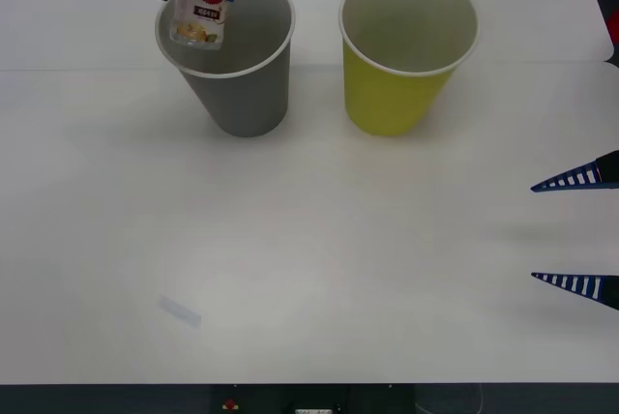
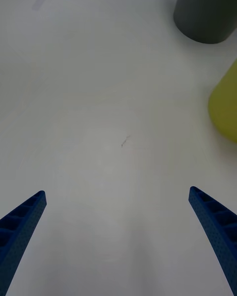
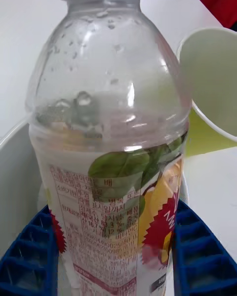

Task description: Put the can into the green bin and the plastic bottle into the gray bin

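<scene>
Bare table [image 1: 309, 269] before gray bin [image 1: 242, 95] and green bin [image 1: 397, 95].

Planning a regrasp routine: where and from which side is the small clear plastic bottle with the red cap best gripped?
Probably as the left gripper holds it now: fingers on opposite sides of the labelled middle of the clear plastic bottle, approached side-on. That straight-walled section gives flat contact; the shoulder above tapers.
</scene>
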Controlling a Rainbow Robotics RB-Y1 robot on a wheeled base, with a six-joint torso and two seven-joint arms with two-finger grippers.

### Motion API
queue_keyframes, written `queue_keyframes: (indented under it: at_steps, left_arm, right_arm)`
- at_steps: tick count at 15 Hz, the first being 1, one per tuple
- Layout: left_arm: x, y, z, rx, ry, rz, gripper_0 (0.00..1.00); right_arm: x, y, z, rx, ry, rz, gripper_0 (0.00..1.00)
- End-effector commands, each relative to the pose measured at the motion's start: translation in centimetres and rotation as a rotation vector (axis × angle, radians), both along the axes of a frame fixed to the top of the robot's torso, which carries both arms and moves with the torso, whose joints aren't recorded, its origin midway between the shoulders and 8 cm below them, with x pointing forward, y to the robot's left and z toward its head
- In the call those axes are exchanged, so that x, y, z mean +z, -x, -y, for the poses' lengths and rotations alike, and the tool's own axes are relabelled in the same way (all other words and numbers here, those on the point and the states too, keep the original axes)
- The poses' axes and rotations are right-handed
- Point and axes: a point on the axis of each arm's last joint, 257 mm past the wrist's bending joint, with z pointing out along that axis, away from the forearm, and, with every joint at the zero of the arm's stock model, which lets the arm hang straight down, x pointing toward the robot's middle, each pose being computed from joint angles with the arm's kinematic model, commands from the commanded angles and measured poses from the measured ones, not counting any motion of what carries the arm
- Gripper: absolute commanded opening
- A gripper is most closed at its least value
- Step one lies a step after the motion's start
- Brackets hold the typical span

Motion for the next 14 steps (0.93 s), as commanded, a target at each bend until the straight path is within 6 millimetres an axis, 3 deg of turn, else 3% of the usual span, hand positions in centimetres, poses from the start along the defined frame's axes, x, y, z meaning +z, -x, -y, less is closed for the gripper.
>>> queue_keyframes:
  at_steps: [1, 7, 10, 14]
  left_arm:
    - [0.0, 0.2, 0.1, -0.013, 0.002, 0.0, 1.0]
    - [-0.3, 1.0, -0.2, -0.05, -0.042, -0.001, 1.0]
    - [-0.5, 3.1, -1.9, -0.14, -0.073, 0.01, 1.0]
    - [-0.5, 7.5, -2.6, -0.209, -0.003, 0.048, 1.0]
  right_arm:
    - [0.0, 0.0, 0.0, 0.0, 0.0, 0.0, 1.0]
    - [0.0, 0.0, 0.0, 0.0, 0.0, 0.0, 1.0]
    - [0.0, 0.0, 0.0, 0.0, 0.0, 0.0, 1.0]
    - [0.0, 0.0, 0.0, 0.0, 0.0, 0.0, 1.0]
